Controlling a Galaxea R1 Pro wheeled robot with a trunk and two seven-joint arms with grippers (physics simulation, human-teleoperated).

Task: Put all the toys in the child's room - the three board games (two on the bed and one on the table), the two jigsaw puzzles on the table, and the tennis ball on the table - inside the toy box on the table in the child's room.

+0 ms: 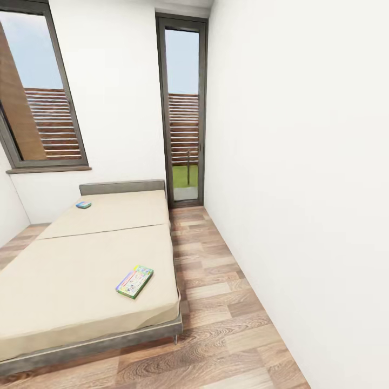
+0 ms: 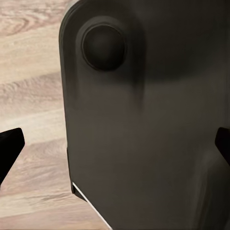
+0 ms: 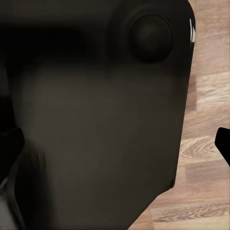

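A bedroom in a home: a low bed with a plain beige mattress, grey frame and grey headboard stands against white walls on a wood-plank floor. Two dark-framed windows (one a tall, narrow pane reaching the floor) look out on slatted wooden fencing, grass and sky. Two colourful game boxes lie on the mattress, suggesting a child's room.

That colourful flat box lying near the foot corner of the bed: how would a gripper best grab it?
The board game lies flat on the mattress, near the bed's floor-side edge. It is thin, so pinching across its narrower width from above, or catching the edge facing the wood floor, looks most workable. Coming from that floor side probably shortens the reach.
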